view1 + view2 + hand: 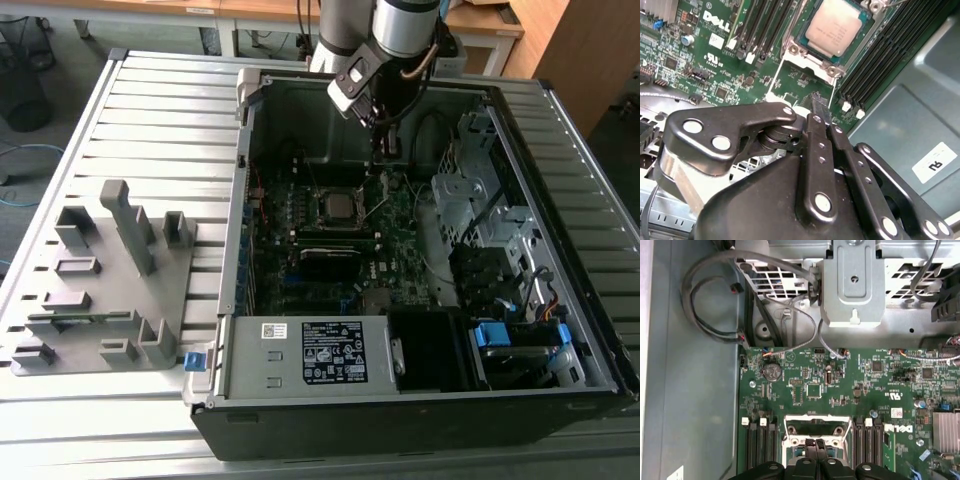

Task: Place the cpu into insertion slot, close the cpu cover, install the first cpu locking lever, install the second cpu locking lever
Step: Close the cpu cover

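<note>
My claw, fingers together and empty, low over the board, near the cover-framed cpu.

Dull silver-grey cpu top; green circuit board (white print, black slots); glossy black fingers; pale grey ribbed counter; blue tabs.

Exterior view: even, diffuse light from above. The slatted tabletop reads bright; the computer case is darker inside, with deep shadow in its bays. Second wrist view: soft glare on the cpu, small highlights on the black hand. First wrist view: flat, moderate light.
</note>
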You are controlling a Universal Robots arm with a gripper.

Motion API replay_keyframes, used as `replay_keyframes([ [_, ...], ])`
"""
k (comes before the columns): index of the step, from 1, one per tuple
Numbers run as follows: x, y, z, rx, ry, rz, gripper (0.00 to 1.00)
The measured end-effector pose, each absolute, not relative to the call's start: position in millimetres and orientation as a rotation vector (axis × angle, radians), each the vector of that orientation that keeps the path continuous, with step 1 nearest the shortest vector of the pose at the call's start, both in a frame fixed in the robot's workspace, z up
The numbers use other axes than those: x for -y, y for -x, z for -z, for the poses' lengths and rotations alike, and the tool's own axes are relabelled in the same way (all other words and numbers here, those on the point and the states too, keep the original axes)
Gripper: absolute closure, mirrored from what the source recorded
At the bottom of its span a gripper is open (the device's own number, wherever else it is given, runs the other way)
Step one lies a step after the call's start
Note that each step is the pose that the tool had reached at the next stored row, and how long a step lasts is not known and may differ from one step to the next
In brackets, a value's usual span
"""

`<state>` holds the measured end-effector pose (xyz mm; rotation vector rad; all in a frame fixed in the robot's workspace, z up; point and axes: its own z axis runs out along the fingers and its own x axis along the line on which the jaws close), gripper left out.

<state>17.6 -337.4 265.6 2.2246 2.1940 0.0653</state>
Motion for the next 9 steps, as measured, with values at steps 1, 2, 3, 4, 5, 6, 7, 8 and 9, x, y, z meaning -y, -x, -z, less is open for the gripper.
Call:
replay_keyframes([
  [1,337.4,-19.0,-265.6,-2.194,-2.225,-0.065,0.89],
  [2,337.4,-20.5,-265.5,-2.194,-2.225,-0.065,0.89],
  [3,337.4,-22.2,-265.5,-2.194,-2.225,-0.065,0.89],
  [4,337.5,-24.0,-265.5,-2.194,-2.225,-0.065,0.89],
  [5,337.5,-25.7,-265.5,-2.194,-2.225,-0.065,0.89],
  [6,337.4,-27.3,-265.4,-2.194,-2.225,-0.065,0.89],
  [7,337.5,-28.9,-265.4,-2.194,-2.225,-0.065,0.89],
  [8,337.5,-30.6,-265.4,-2.194,-2.225,-0.065,0.89],
  [9,337.5,-32.2,-265.3,-2.194,-2.225,-0.065,0.89],
])
